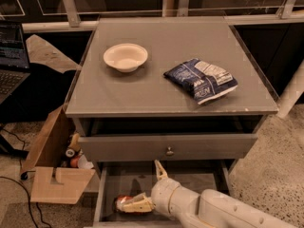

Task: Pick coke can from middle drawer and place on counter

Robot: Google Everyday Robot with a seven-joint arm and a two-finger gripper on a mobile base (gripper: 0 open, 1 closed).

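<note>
Below the front edge of the desk [156,91], we see the middle drawer [205,179] pulled out, its flat grey floor exposed. The coke can [121,204] lies on its side on that floor, towards the drawer's left wall and near its front. It is not on the desk.

The tool [139,185] is inside the middle drawer, at the end of a white arm [223,212] that enters from the lower right. Its two fingers are spread wide apart. One finger [160,168] points up towards the closed upper drawer [123,147]. The other finger [137,204] points left and overlaps the right end of the coke can. We cannot tell whether that finger touches the can or sits just in front of it. The can is not pinched between the two fingers.

The upper drawer carries a small round knob [169,151] at the middle of its front.

On the desk:
- A white bowl [125,57] stands upright near the rear left corner.
- A blue-and-white chip bag [201,80] lies flat towards the right edge, well apart from the bowl.

Beside the left edge of the desk, on the floor, an open cardboard box [53,182] holds several small items. A laptop [11,56] shows at the far left.
</note>
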